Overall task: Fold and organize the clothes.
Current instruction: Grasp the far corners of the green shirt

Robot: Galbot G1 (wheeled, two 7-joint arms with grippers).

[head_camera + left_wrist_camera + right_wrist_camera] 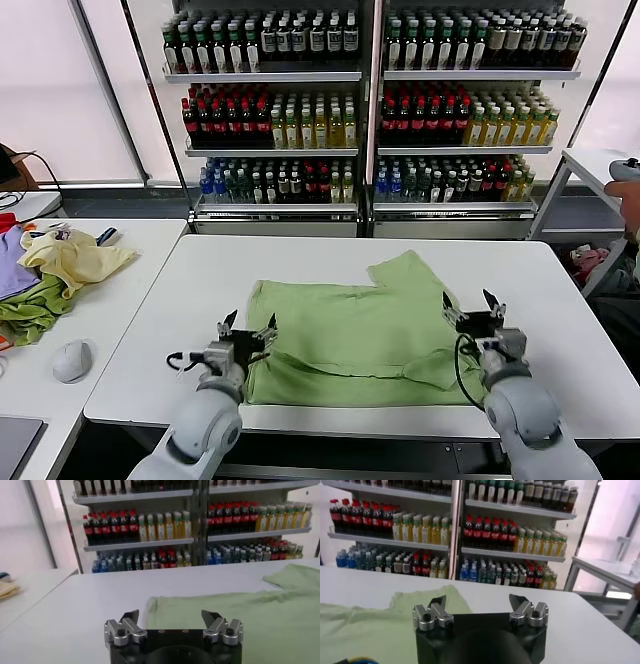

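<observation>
Left pincer point(248, 325) is held wide and empty at the near left edge of the light green shirt point(365, 320); right pincer point(470, 305), equally wide, is poised at its near right edge. The shirt is spread mid-tabletop point(200, 300).

Legible text: none | bottles point(300, 115) on shelves point(270, 150): labels too small to read | shirt point(370, 320): no print or lettering showing | grippers: no markings readable
</observation>
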